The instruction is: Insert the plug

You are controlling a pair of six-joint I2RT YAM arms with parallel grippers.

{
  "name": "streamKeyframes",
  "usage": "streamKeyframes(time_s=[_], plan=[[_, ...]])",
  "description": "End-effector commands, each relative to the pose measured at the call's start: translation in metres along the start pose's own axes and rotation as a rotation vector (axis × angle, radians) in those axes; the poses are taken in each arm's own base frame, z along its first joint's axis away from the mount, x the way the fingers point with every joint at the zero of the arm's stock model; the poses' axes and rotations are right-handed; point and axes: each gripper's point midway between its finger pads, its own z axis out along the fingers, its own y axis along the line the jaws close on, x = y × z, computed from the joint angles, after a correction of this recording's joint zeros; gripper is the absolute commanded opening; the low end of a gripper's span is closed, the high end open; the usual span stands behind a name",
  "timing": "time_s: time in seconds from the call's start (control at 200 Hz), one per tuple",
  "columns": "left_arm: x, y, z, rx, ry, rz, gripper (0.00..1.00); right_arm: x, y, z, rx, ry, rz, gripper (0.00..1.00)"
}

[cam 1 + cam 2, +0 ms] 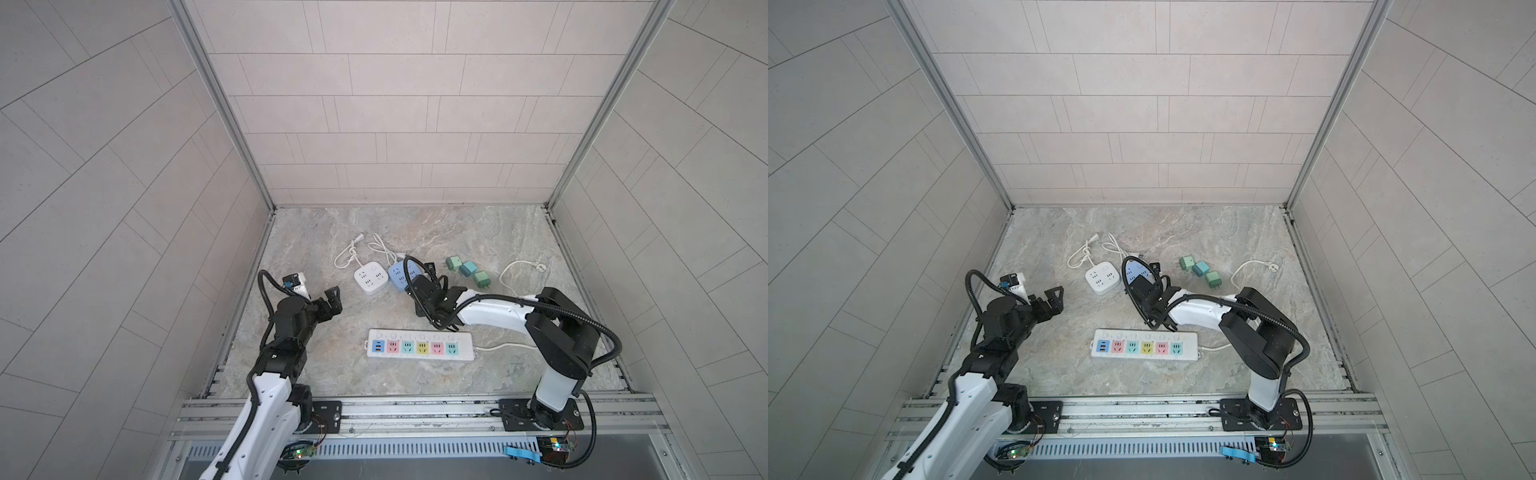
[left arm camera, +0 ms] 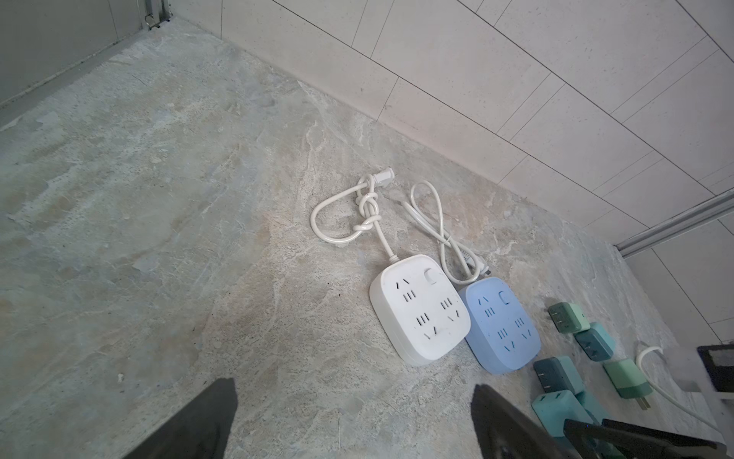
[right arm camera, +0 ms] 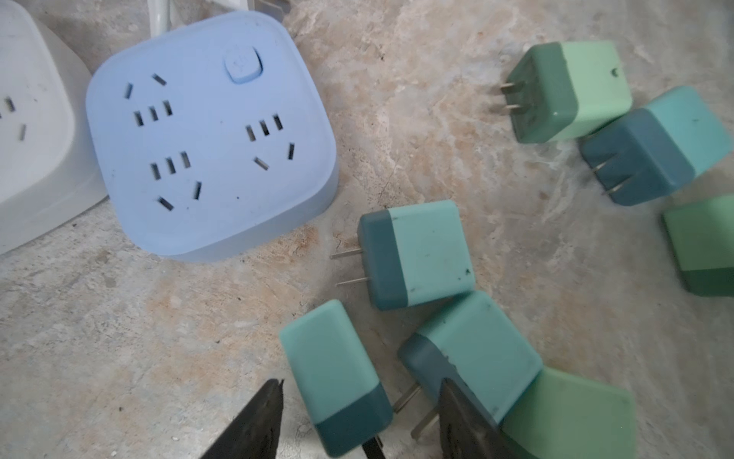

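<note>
The right jaws are held apart and lowered over a cluster of small plugs on the marbled surface (image 1: 316,374). A teal plug (image 3: 337,377) with a darker pronged end is straddled by them. It lies on the surface between the two jaws, not clamped, with a gap showing beside it, and its two prongs are turned toward one jaw. Whether that jaw is touched by the prongs cannot be told. Just ahead of the jaws a second teal plug (image 3: 417,254) is seen. A third teal plug (image 3: 476,349) and a green plug (image 3: 572,413) are partly hidden behind one jaw. Farther ahead lies a blue socket block (image 3: 210,135), with a white socket block (image 2: 421,310) just beside it. A row of three plugs (image 1: 467,270) is set off to one side of the right jaws, and a long power strip (image 1: 419,345) lies behind them, toward the arm's base. The left jaws are spread wide with nothing between them. They are held above bare surface, and the white socket block lies well ahead of them.
</note>
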Motion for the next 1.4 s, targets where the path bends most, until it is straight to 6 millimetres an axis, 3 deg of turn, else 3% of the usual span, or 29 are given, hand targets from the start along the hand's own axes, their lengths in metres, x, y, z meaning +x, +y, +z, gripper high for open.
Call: streamKeyframes(time_s=[0.0, 0.275, 0.405, 0.555, 0.695, 0.921, 1.076, 1.396], plan=[[0.001, -0.001, -0.001, 0.009, -0.008, -0.011, 1.0, 0.003, 0.003, 0.012, -0.039, 0.052, -0.018, 0.61], [0.001, -0.001, -0.001, 0.006, -0.007, -0.011, 1.0, 0.009, 0.015, 0.017, -0.105, 0.093, -0.049, 0.55], [0.001, 0.0, 0.0, 0.005, -0.006, -0.012, 1.0, 0.009, 0.008, 0.002, -0.098, 0.075, -0.063, 0.56], [0.001, -0.001, 0.0, 0.006, -0.007, -0.012, 1.0, 0.013, 0.008, -0.033, -0.085, -0.006, -0.116, 0.75], [0.0, -0.001, 0.0, 0.007, -0.008, -0.011, 1.0, 0.029, 0.009, -0.029, -0.052, 0.038, -0.153, 0.83], [0.0, -0.001, -0.001, 0.008, -0.01, -0.012, 1.0, 0.047, 0.014, -0.02, -0.043, 0.081, -0.201, 0.89], [0.0, -0.001, -0.001, 0.008, -0.009, -0.012, 1.0, 0.056, 0.023, -0.029, -0.047, 0.083, -0.254, 0.92], [0.001, -0.001, -0.001, 0.007, -0.009, -0.012, 1.0, 0.068, 0.016, -0.044, -0.054, 0.09, -0.26, 0.93]])
